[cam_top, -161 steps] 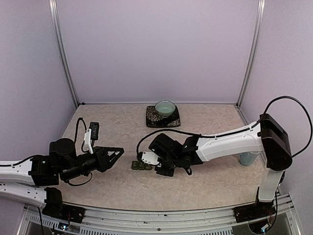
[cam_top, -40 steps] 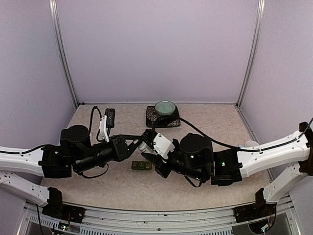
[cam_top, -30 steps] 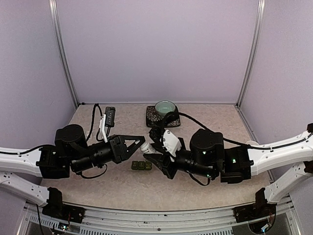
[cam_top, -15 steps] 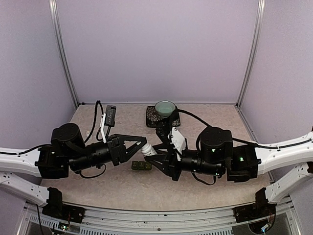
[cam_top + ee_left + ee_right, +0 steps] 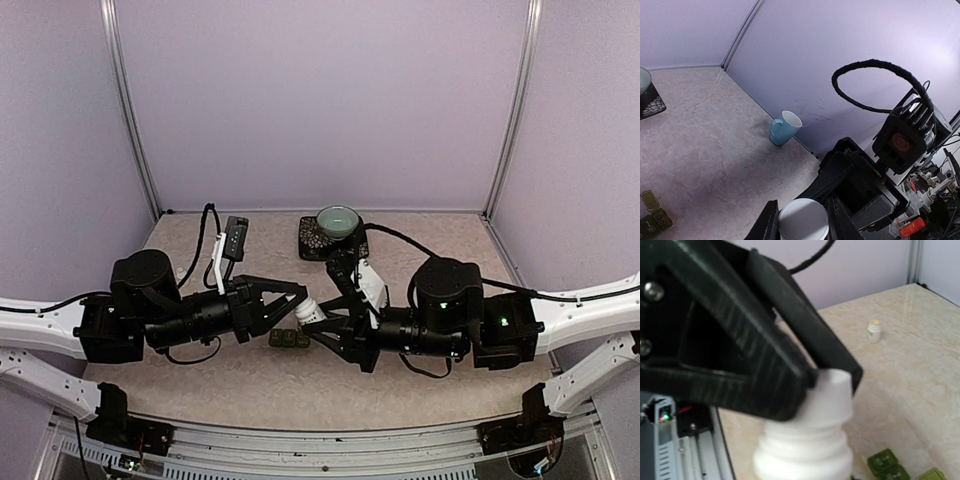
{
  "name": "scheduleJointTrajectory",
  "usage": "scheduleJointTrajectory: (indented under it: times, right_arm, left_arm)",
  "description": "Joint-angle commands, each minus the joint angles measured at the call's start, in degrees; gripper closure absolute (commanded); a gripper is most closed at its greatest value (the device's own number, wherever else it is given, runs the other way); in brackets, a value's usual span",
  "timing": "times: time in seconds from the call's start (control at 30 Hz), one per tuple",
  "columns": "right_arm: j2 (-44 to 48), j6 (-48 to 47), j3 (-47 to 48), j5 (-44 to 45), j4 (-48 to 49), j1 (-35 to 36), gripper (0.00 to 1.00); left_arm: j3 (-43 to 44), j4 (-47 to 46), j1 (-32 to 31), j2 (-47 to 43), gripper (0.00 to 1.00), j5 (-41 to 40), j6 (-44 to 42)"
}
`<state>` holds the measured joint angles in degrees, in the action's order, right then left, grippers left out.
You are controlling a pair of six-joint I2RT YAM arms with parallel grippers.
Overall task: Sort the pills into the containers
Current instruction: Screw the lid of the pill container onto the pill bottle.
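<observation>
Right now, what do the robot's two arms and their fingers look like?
The left arm and right arm have white links joined by bulky black motor housings. The left gripper and right gripper are black, with ribbed triangular fingers. A black cable loops off each wrist, and a small green light glows on the right arm.

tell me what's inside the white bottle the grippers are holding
Nothing shows. The white bottle is opaque, and its cap, clamped in the left gripper, covers the mouth; its contents are hidden.
</observation>
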<state>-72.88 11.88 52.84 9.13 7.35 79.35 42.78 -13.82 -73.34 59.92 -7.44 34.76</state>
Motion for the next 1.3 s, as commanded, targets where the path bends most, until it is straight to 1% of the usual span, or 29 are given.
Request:
scheduleJointTrajectory:
  times: [0.0,0.47,0.6,0.93,1.07,1.17,1.27]
  right_arm:
    - [4.78,1.02,0.24,-4.8,11.44,0.81,0.73]
    - [8.09,7.4,-2.45,-15.53,13.46,-2.1,0.72]
    - [8.57,8.57,-3.44,-18.11,14.14,-2.62,0.72]
    - [9.75,9.95,-5.52,-22.82,17.3,-3.39,0.72]
    - [9.93,11.51,-6.39,-25.45,19.27,-3.96,0.72]
    - [10.45,13.12,-7.68,-27.98,21.92,-4.58,0.72]
    - [11.36,13.58,-8.68,-28.65,23.15,-4.98,0.72]
  left_arm:
    - [-0.41,4.33,-1.09,1.78,0.77,5.26,-2.53]
    - [-0.33,3.77,-1.18,2.4,0.76,12.35,-5.98]
    - [-0.17,4.53,-1.18,2.43,0.73,12.98,-6.81]
    - [-0.34,4.86,-1.17,1.77,0.7,13.17,-7.89]
    - [-0.66,4.2,-1.19,1.01,0.7,14.72,-8.74]
    - [-1.13,3.19,-1.12,0.24,0.67,16.84,-9.52]
    - [-1.45,2.91,-1.16,-0.64,0.63,17.55,-10.11]
